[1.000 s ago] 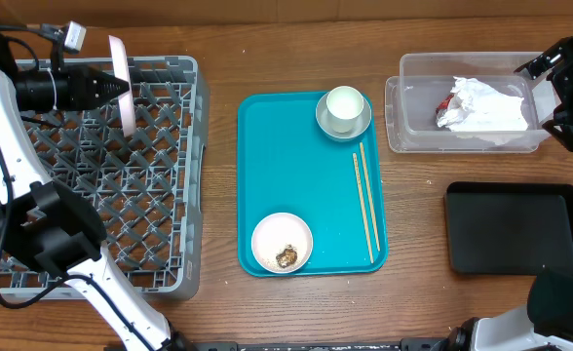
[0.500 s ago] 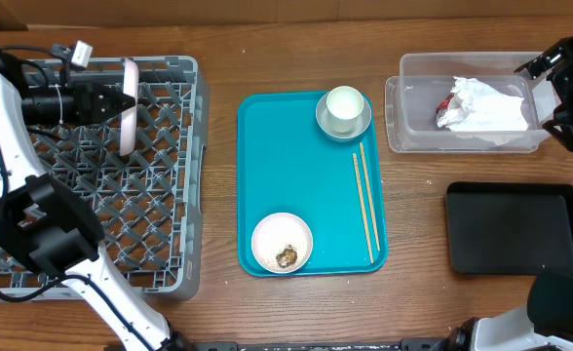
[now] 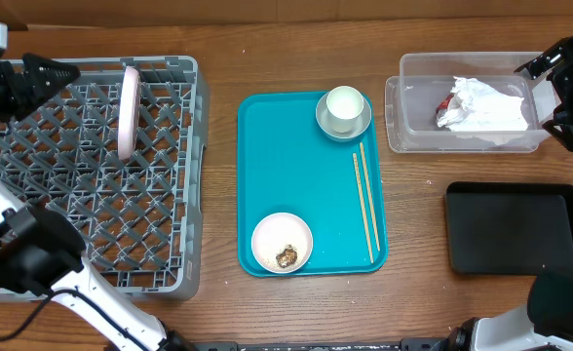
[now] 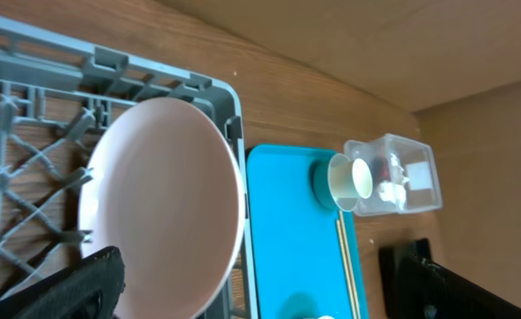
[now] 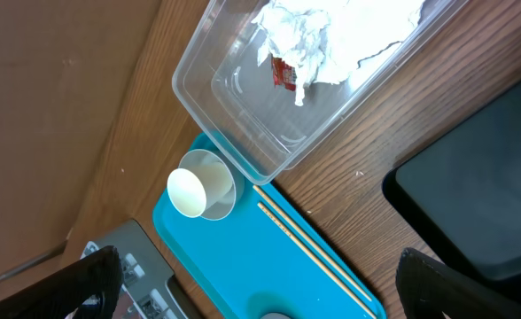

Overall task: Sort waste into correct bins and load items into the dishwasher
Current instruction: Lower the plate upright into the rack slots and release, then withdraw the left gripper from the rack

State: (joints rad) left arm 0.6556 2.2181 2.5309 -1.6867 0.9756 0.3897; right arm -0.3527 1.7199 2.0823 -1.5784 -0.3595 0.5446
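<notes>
Here, the left gripper hangs over the rack's far left corner, with its jaws spread wide and holding nothing. Just to its right, not touching it, the plate stands on edge in the rack's far slots. Its face is toward the gripper and its long axis runs far to near. The right gripper, wide open and empty, sits by the tub's right end.

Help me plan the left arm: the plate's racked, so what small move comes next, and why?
Probably swing the left claw toward the teal tray and line it up on the cup. The claw is open and clear of the plate, which stands on edge in the rack. The cup on its saucer, the bowl and the chopsticks are not yet loaded.
</notes>
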